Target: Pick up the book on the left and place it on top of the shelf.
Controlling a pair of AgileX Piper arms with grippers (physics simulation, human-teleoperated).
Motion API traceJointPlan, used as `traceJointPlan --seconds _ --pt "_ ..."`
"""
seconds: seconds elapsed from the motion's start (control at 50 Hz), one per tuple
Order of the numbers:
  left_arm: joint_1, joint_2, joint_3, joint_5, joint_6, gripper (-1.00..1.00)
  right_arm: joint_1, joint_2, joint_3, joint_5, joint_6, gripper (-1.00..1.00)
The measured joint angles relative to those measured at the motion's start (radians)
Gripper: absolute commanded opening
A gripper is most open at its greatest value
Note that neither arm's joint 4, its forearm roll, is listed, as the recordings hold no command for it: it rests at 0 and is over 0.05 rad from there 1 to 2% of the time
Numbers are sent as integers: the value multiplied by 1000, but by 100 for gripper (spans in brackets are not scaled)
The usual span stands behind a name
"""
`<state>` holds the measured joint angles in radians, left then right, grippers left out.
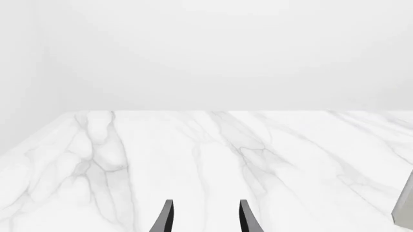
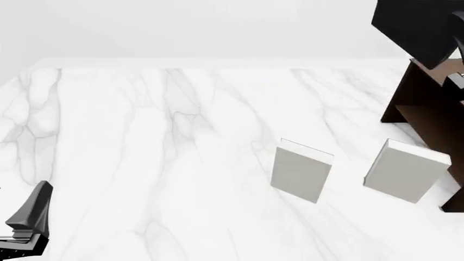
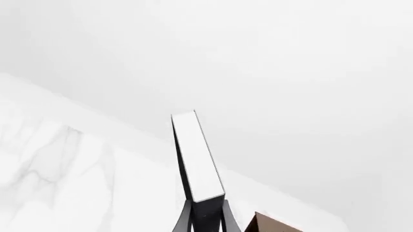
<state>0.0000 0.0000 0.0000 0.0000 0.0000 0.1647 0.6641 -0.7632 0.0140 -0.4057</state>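
Marble table [image 2: 145, 136]; only right wrist shows right tool [image 3: 206, 220] clamping book [image 3: 197, 154].

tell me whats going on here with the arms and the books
The right gripper is shut on the black book, held up in the air near the dark brown shelf at the table's right. The left gripper hangs open and empty over the marble table. Two light grey books stand by the shelf.

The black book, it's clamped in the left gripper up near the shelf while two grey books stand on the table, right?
Not the left. The right gripper clamps the black book, as the right wrist view shows; the left gripper is open and holds nothing. The two grey books do stand on the table.
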Motion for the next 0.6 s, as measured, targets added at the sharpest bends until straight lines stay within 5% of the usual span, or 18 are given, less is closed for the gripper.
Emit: traceJointPlan --seconds 0.6 --pt "0 0 0 0 0 100 -132 -56 -3 9 -130 -100"
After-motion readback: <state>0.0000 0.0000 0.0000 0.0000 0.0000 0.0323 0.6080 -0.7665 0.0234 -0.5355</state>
